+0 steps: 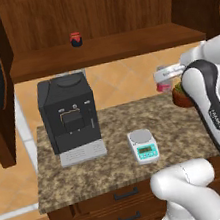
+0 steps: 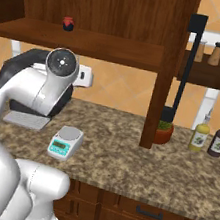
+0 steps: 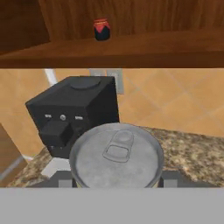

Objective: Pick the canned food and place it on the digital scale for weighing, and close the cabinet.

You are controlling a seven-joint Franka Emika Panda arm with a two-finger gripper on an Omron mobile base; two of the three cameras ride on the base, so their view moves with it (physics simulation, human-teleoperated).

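Left base view: gripper (image 1: 164, 80) clamps canned food (image 1: 163, 86) above counter's right side; digital scale (image 1: 143, 146) lies lower left, nearer.
Right base view: digital scale (image 2: 66, 142) below arm; cabinet door (image 2: 172, 66) open.
Hand view: canned food (image 3: 116, 155) lid up, axis along fingers.

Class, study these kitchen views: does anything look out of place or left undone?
Yes: the cabinet doors stand open over the counter, and the canned food sits in the gripper, not on the digital scale.

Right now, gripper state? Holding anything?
Gripper: closed on the canned food, held in the air above the counter.
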